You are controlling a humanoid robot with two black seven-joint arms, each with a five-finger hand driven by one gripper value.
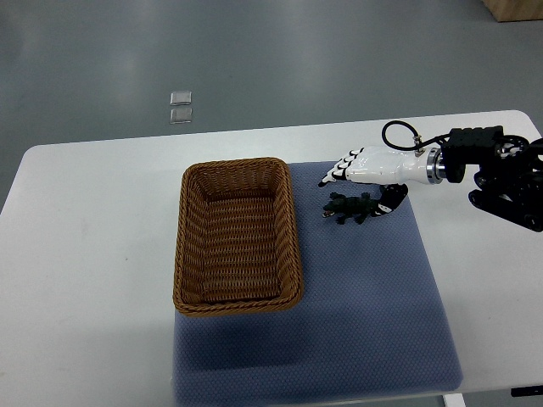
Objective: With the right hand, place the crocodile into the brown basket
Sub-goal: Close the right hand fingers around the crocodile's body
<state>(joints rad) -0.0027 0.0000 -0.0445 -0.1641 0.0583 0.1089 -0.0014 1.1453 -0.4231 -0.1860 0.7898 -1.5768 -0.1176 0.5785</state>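
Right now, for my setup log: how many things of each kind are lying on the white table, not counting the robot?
Brown woven wicker basket: 1
Dark green toy crocodile: 1
Blue-grey textured mat: 1
Total: 3

Our right arm (501,174), a black jointed forearm, comes in from the right edge and ends at a silver wrist ring (434,165). From there our white right hand (373,166) reaches leftward with its back turned up. Its black-tipped fingers (336,176) are stretched out and slightly spread, and the thumb (395,200) curves beneath, gripping nothing.
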